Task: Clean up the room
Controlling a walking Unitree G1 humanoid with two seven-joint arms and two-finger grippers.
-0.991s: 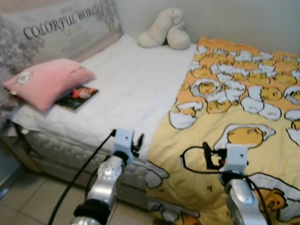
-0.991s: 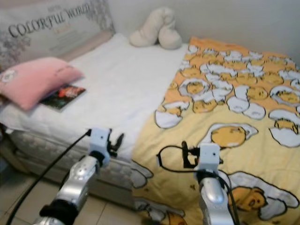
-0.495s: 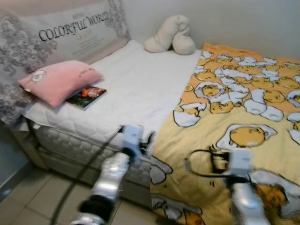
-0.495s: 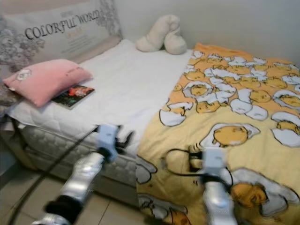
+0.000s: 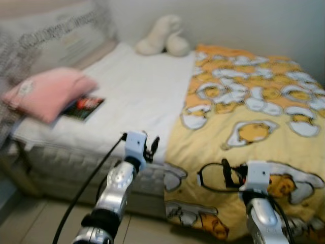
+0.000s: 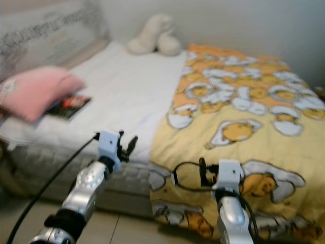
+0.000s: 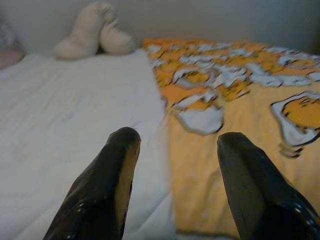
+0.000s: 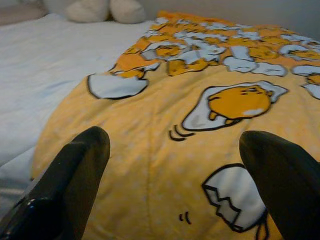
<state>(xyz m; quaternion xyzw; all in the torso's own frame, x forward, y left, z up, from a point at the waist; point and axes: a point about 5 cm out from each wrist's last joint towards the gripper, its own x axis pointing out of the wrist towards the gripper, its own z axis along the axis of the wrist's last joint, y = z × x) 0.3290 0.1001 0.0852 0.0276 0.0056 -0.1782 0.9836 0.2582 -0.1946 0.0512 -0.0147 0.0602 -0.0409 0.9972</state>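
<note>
Since half a second ago the whole picture has shifted and become blurred, so the camera has moved; the things on the bed lie as they did, and both arms are held out in front as before. The jaws of the left gripper (image 7: 172,190) are apart and hold nothing; they hang above the near edge of the bed (image 5: 137,96), near the line where the white sheet meets the blanket (image 5: 254,117). The jaws of the right gripper (image 8: 175,185) are also apart and empty, above the near part of the yellow blanket. Further out, a book (image 5: 84,108) lies partly under a pink pillow (image 5: 48,92) on the left side, a big printed pillow (image 5: 56,38) stands at the head, and a plush toy (image 5: 161,35) rests by the wall. In my judgement the cleaning is not yet begun: the blanket covers only half of the bed, the book is not put away, and nothing is grasped.
</note>
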